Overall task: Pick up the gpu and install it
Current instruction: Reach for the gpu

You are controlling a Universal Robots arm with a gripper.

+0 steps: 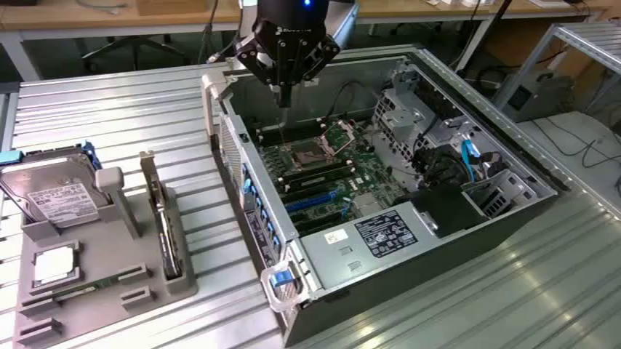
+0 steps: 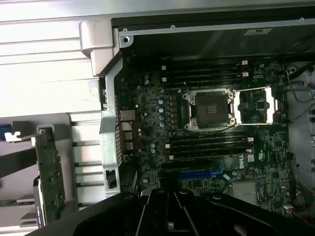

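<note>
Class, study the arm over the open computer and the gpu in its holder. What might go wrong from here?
The shut gripper hangs over the motherboard; a low sweep might strike the open CPU socket. The gpu stands upright in the grey holder, so an off-centre grasp might tilt or jam it. The case wall between them might catch the carried card.

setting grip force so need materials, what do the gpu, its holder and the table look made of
Gpu: green circuit board dotted with small parts, with a bright metal-looking bracket at one end.
Holder: matt, even grey, probably plastic, perhaps printed.
Table: ribbed silvery metal that gleams, likely aluminium.
</note>
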